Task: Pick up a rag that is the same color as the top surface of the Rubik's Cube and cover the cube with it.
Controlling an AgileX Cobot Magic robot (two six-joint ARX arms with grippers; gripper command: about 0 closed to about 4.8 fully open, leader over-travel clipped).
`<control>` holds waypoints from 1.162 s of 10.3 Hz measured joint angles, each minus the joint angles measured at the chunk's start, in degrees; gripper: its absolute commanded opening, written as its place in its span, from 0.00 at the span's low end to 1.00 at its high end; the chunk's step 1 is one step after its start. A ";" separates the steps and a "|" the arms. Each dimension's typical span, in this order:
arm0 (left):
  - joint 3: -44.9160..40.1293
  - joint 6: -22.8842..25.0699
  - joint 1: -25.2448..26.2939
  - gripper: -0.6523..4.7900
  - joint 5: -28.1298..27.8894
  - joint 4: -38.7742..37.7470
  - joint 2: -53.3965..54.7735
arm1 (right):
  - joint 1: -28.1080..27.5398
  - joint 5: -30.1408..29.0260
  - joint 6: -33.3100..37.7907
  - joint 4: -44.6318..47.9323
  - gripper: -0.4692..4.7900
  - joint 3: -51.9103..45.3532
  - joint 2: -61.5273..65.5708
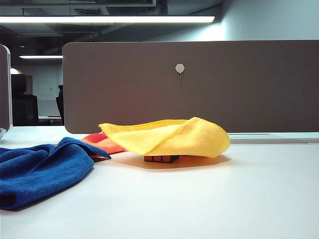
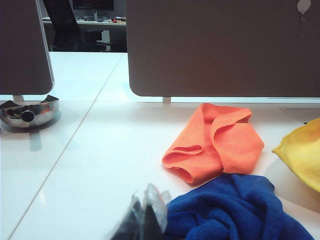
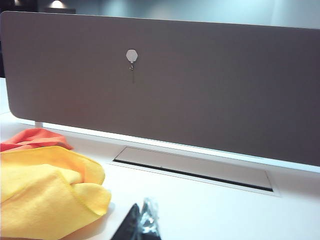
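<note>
Bright yellow soft microfibre rag (image 1: 169, 137) drapes widthwise over small black-gridded Rubik's Cube (image 1: 160, 158) on white table (image 1: 224, 199), grey partition (image 1: 199, 84) behind. Left claw (image 2: 145, 220) and right claw (image 3: 141, 224) closed, empty.

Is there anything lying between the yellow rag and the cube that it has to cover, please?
Nothing visible does. The rag already lies draped over the Rubik's Cube, with only the cube's bottom row showing. The orange cloth and blue cloth lie off to the side. Both the left gripper and right gripper are clear of it.
</note>
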 measured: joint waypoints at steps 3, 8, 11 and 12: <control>0.79 -0.11 0.00 0.11 0.00 2.12 0.04 | 0.02 -4.31 -4.15 -0.24 0.08 0.00 0.00; 2.38 2.84 -0.02 0.11 1.09 3.02 -0.04 | 0.02 -0.94 -1.40 5.81 0.08 0.00 0.00; 0.50 2.84 -0.02 0.11 1.09 -4.37 0.02 | 0.00 0.28 1.44 5.73 0.08 0.00 0.00; 0.17 2.82 -0.02 0.11 1.09 -3.80 0.02 | 0.02 0.31 2.03 3.65 0.08 0.00 0.00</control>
